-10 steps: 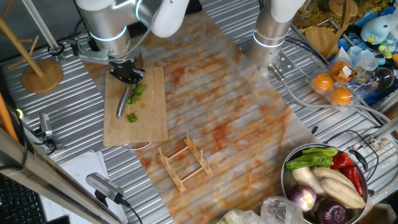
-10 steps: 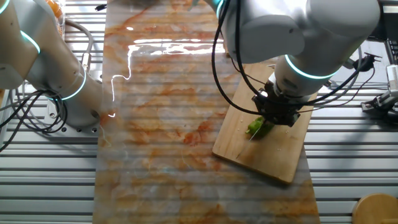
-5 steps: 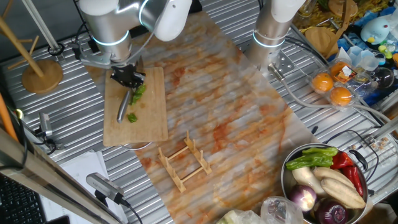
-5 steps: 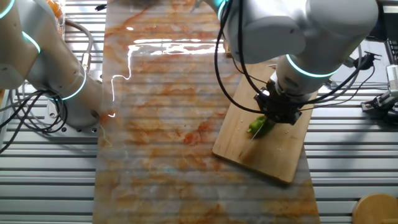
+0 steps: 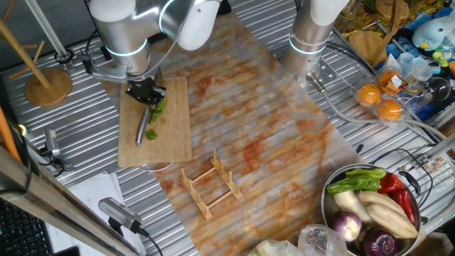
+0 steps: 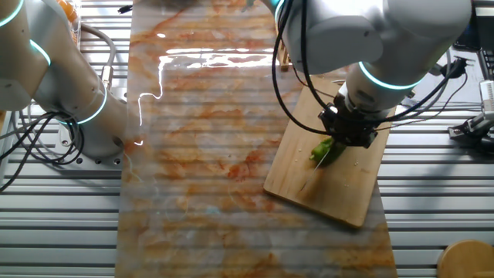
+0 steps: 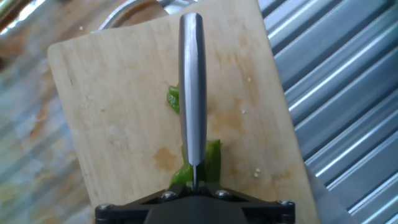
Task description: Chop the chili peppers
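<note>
You've got the gripper (image 5: pixel 144 92) over the far end of the cutting board (image 5: pixel 174 135), and vs a sec ago it's shifted a touch away from that far edge and the arm has lowered slightly. In the hand view the knife (image 7: pixel 191 87) runs straight out from the hand along the board's middle, steel handle pointing away. Fingers look clamped on the blade end of it, though the pads themselves are hidden under the black mount, so that grip is a judgement, not a sighting.

The chili peppers (image 7: pixel 198 163): main green piece sits right under the hand, touching the knife line, w/ a small cut-off chunk (image 7: pixel 173 98) just left of the handle, further up the board. In the one fixed view that loose chunk (image 5: pixel 151 133) lies beside the handle; earlier it sat the same, so no new piece has come off in the last sec.

What that means for you: looks like a re-index between strokes, not a cut. One chunk off, most of the pepper (image 6: pixel 325 151) uncut, so early in the job imo. The next stroke will need the blade stepped along the pepper.

Writing/brands: none readable. No label on the board, knife or arm in any view; the clutter at the table's edge is too small to read.
</note>
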You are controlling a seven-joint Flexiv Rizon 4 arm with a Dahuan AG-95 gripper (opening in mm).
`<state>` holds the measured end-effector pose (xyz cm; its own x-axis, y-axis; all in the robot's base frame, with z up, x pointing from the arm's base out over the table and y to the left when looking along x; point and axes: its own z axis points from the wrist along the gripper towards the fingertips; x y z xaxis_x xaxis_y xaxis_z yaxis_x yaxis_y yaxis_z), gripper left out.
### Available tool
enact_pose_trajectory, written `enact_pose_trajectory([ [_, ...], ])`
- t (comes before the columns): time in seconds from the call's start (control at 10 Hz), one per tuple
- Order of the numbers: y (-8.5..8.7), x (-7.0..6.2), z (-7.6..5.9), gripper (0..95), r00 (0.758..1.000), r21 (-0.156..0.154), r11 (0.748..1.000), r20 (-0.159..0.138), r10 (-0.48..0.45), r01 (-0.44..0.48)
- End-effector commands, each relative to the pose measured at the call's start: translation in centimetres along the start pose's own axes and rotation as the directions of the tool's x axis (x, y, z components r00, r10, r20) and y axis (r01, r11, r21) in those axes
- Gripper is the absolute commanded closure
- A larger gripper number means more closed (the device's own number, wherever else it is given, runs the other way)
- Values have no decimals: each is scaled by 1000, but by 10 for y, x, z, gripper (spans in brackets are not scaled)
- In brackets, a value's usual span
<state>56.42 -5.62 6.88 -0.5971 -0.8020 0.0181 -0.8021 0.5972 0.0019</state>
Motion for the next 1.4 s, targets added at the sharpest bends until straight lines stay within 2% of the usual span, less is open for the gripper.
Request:
enact_pose_trajectory([
  [0.1,-1,-6,5,950,1000,7,1000,-6,-6,6],
  [0.3,5,-7,13,950,999,21,1000,-29,-16,17],
  [0.4,10,-1,13,950,999,44,998,-39,-33,34],
  [0.6,9,8,8,950,998,46,998,-31,-47,49],
  [0.7,8,12,9,950,999,38,998,-25,-46,47],
  [0.8,7,17,15,950,999,39,998,-20,-44,45],
  [1.0,5,25,23,950,999,29,999,17,-44,44],
  [1.1,6,20,20,950,999,4,1000,35,-28,28],
  [1.4,5,3,29,950,1000,23,1000,22,-17,17],
])
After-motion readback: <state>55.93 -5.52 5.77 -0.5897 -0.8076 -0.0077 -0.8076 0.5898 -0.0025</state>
